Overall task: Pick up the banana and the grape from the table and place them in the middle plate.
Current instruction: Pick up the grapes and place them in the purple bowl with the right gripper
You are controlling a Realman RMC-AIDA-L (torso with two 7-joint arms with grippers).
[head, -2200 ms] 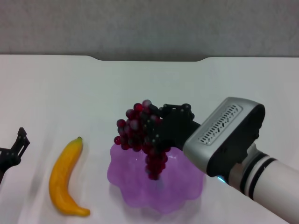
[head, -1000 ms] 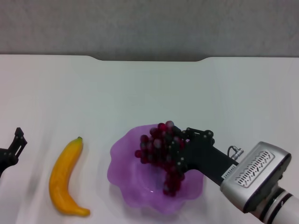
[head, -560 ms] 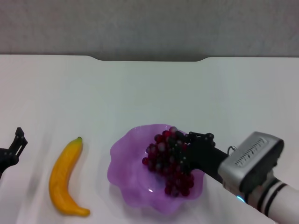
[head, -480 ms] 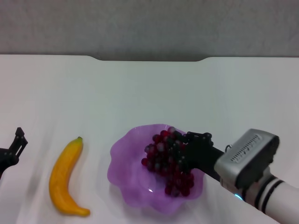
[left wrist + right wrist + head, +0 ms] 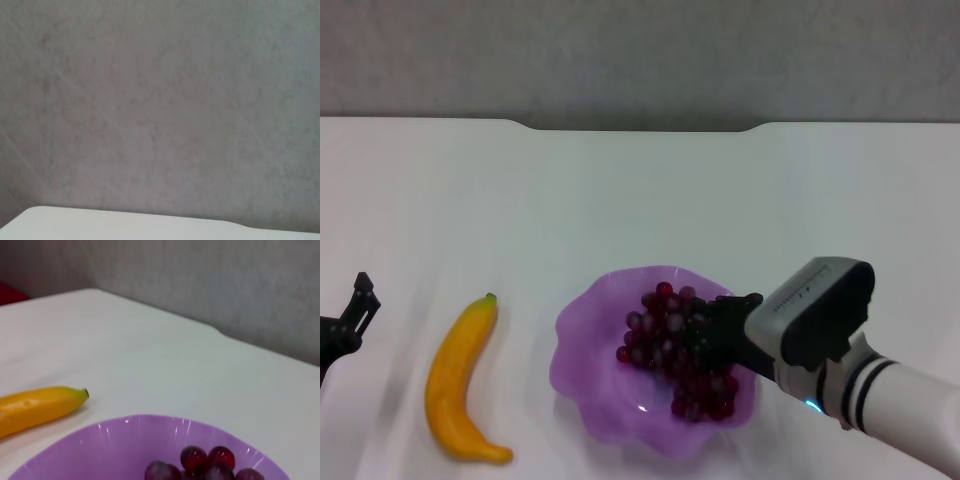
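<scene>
The grape bunch lies inside the purple middle plate, toward its right half. My right gripper reaches in from the right at a low angle and is shut on the bunch's right side. In the right wrist view a few grapes show over the plate's rim. The banana lies on the white table just left of the plate, stem tip pointing away from me; it also shows in the right wrist view. My left gripper sits parked at the left edge, left of the banana.
The table's far edge has a shallow notch with a grey wall behind it. The left wrist view shows only that wall and a strip of table. My right forearm crosses the near right corner.
My right gripper has lowered the grape bunch from above the plate's far rim down into the plate, then tilted lower and shifted a little left. Banana and left arm are unchanged.
</scene>
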